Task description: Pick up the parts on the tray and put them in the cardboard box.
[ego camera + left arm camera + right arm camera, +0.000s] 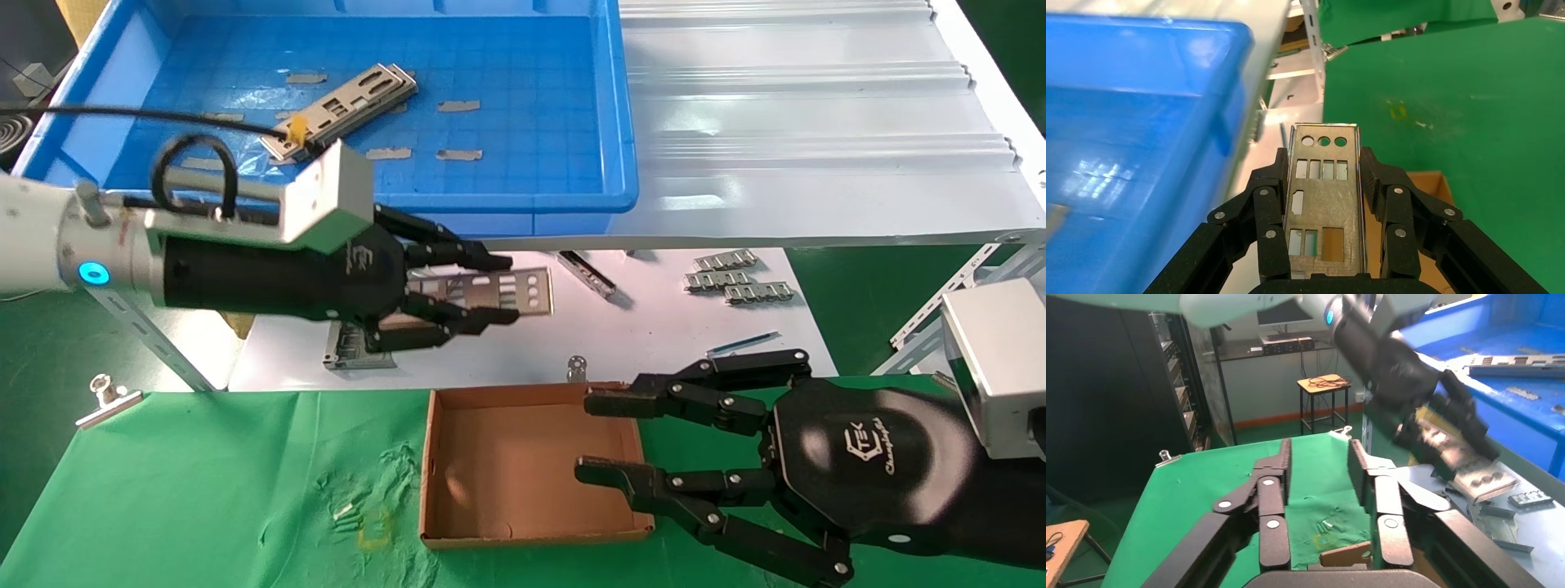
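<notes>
**A:** Head view first. Where is each hand?

**B:** The left hand [498, 290] hangs over the white worktop [654, 327], just past the near rim of the tray [625, 106], pinching one part [490, 291] by its long edges. The plate juts out beyond the fingertips, lying roughly level. The right hand [592, 437] sits low, fingers spread, one fingertip at the cardboard box's [433, 465] far right corner, the other over its right wall.

**A:** Room around the box?

**B:** Its floor is bare and open from above. Green cloth [204, 490] lies free to its left. The right hand crowds the right side.

**A:** What is left in the tray?

**B:** More parts [343, 110], stacked slantwise toward its left half, well clear of the walls.

**A:** Left wrist view?

**B:** The held part [1324, 202] is clamped between both fingers [1269, 208], its three round holes at the free end. The tray wall [1150, 153] stands close alongside. A corner of the box [1428, 184] shows beyond the fingers.

**A:** Right wrist view?

**B:** The right hand [1318, 462] is spread with nothing between its fingers [1272, 502], over the green cloth [1199, 490] and a box edge [1346, 554]. Farther off, the left hand [1474, 447] grips its part [1483, 478] beside the tray rim [1523, 416].
</notes>
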You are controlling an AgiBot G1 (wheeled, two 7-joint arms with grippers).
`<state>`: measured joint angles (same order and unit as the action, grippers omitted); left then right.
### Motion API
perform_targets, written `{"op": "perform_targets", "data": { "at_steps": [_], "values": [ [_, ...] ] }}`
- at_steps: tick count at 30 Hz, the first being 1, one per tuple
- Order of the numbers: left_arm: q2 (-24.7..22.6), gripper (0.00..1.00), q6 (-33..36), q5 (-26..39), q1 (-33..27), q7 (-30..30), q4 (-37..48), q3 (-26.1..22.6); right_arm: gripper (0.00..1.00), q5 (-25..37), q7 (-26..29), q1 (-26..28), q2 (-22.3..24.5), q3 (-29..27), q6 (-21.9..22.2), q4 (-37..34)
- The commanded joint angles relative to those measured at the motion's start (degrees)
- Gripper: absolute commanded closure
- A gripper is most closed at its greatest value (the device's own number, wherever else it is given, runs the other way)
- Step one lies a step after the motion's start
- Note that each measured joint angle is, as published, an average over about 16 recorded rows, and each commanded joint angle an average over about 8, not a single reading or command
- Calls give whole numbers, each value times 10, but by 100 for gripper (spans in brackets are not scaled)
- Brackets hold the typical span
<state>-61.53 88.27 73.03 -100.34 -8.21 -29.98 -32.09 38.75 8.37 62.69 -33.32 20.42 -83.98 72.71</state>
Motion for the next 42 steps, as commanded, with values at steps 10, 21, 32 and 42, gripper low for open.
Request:
{"op": "perform_targets", "data": {
  "at_steps": [10, 21, 32, 42],
  "values": [
    [17, 100, -49, 2, 80, 52, -131, -7, 0, 0, 0, 0, 0, 0, 0, 0],
    [-40, 100, -175, 57, 178, 27, -152, -33, 0, 0, 0, 0, 0, 0, 0, 0],
    [-114, 46, -270, 89, 212, -28, -81, -44, 0, 0, 0, 0, 0, 0, 0, 0],
    [-143, 0, -295, 98, 203, -80, -8, -49, 0, 0, 0, 0, 0, 0, 0, 0]
  ]
}}
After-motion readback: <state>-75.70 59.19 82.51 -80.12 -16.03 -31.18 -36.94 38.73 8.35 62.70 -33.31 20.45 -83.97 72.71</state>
